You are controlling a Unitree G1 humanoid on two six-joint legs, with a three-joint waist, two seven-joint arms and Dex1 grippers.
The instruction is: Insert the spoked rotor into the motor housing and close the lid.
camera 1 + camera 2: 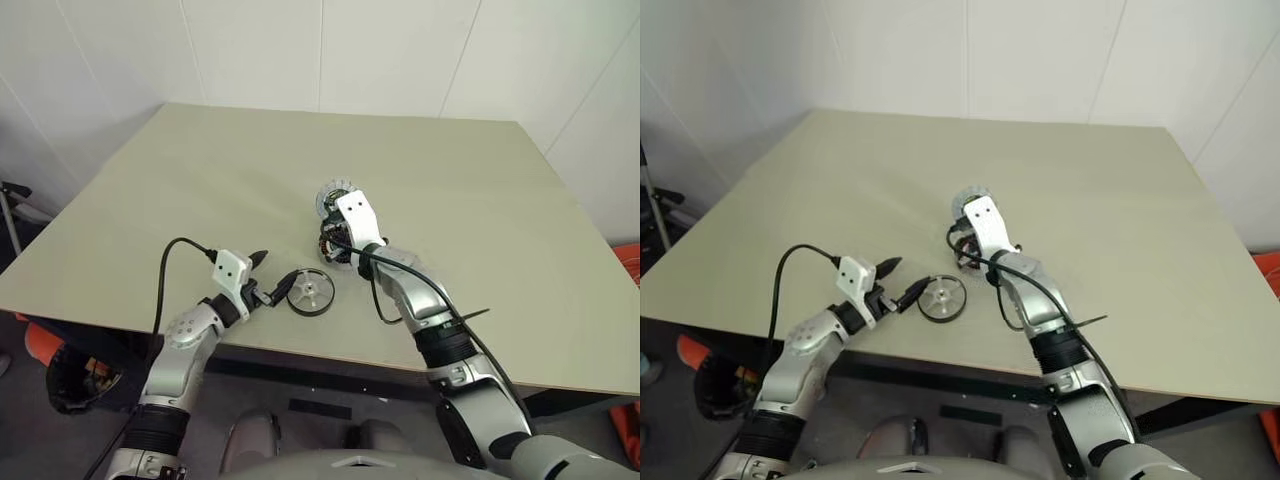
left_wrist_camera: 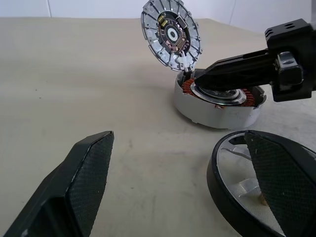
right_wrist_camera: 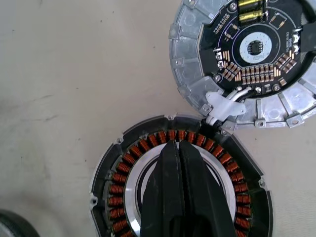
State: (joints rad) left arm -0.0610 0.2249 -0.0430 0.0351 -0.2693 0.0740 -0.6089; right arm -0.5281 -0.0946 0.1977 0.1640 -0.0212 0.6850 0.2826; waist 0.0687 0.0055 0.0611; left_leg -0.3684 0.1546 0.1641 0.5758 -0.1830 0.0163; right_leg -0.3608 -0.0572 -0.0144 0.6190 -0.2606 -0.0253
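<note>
Pale olive-beige tabletop (image 1: 200, 200), matte and smooth, set against plain white panelled walls. Near its front middle, the motor housing (image 3: 182, 192) — squat round cup, dark rim with small lugs, ring of copper-orange windings around a polished silver hub. Joined at its far edge by a white clip or wire, the lid (image 3: 247, 59), raised and tilted open: cast grey metal rim cut into radial segments, dark circuit board inside with gold pads, yellow components and a white ring round a black chip; lettering on the board too small to read. Right end effector (image 3: 178, 148) pressed shut with its two black fingers together, tips over the windings at the housing's far side, possibly touching them — holding nothing. Just beside the housing toward the front edge, lying flat, the spoked rotor (image 1: 308, 293): silver spokes, small hub, dark outer rim. Left end effector (image 1: 274, 275) spread wide and empty, one of its textured black fingers (image 2: 89, 173) at the rotor's left rim, the other over bare table.
</note>
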